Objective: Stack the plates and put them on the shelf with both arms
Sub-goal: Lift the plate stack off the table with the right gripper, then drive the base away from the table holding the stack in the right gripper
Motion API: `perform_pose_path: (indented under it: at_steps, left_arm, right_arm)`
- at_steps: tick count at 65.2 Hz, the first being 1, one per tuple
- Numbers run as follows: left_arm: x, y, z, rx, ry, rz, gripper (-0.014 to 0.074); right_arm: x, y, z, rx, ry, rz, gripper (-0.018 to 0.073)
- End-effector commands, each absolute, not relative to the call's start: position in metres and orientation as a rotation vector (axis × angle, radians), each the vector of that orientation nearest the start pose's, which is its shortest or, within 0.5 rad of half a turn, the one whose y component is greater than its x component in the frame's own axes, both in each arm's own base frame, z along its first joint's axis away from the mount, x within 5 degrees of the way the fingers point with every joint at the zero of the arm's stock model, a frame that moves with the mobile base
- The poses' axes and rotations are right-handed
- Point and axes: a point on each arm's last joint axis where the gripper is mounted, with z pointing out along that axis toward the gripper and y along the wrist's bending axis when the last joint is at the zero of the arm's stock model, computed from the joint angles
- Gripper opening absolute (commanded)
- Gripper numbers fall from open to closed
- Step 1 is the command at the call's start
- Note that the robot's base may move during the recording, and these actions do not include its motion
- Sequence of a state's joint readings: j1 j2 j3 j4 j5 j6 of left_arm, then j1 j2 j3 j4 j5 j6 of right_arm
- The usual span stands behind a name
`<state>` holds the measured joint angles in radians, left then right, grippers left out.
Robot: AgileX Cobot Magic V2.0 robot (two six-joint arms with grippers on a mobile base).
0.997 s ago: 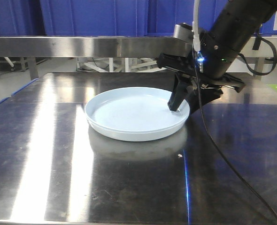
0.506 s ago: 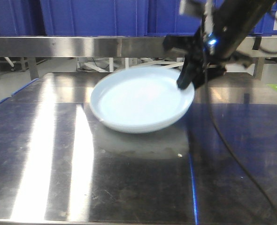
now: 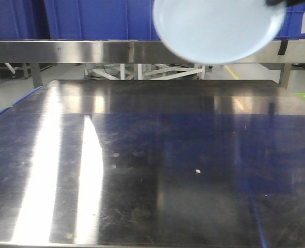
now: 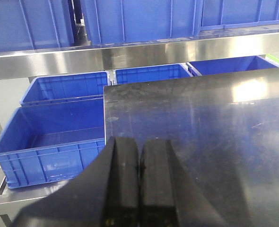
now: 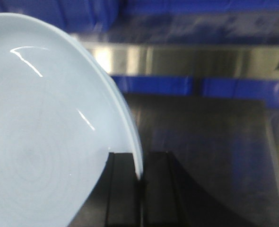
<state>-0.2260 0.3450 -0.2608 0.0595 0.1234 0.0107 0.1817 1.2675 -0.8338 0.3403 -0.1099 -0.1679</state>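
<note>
- Right tool: clenched on the rim of the plate. I see it tilted and blurred, high above the tabletop, overlapping the steel shelf edge.
- Left tool: clenched, holding nothing, at the tabletop's edge.
- Blue bins sit beyond that edge, lower down.

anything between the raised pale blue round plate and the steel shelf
Nothing visible between the pale bluish-white round plate, pinched at its rim by the right gripper, and the steel shelf; blue plastic crates line its top.
</note>
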Motion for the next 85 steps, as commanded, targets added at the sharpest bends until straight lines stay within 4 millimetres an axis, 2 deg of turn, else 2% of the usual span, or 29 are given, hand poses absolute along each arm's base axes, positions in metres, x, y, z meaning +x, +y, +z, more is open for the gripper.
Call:
perform_pose_path:
  at_steps: [1, 12, 23, 40, 51, 85]
  left_arm:
    - [0.087, -0.02, 0.285, 0.221, 1.56, -0.128, 0.0082]
    - [0.087, -0.02, 0.285, 0.221, 1.56, -0.128, 0.0082]
    - [0.087, -0.02, 0.285, 0.221, 1.56, -0.128, 0.0082]
    - [0.087, -0.02, 0.285, 0.221, 1.56, -0.128, 0.0082]
    - [0.087, -0.02, 0.285, 0.221, 1.56, -0.128, 0.0082]
    - [0.087, -0.02, 0.285, 0.221, 1.56, -0.128, 0.0082]
  right_arm:
    - [0.25, 0.035, 0.347, 0.059, 1.58, 0.182, 0.0056]
    - [0.2, 0.026, 0.335, 0.062, 1.558, 0.187, 0.0056]
    - [0.159, 0.018, 0.32, 0.066, 1.53, 0.19, 0.0056]
    - [0.11, 0.012, 0.308, 0.054, 1.452, 0.218, 0.0056]
    - [0.097, 0.011, 0.303, 0.046, 1.442, 0.23, 0.0056]
    - [0.097, 0.011, 0.302, 0.044, 1.446, 0.232, 0.0056]
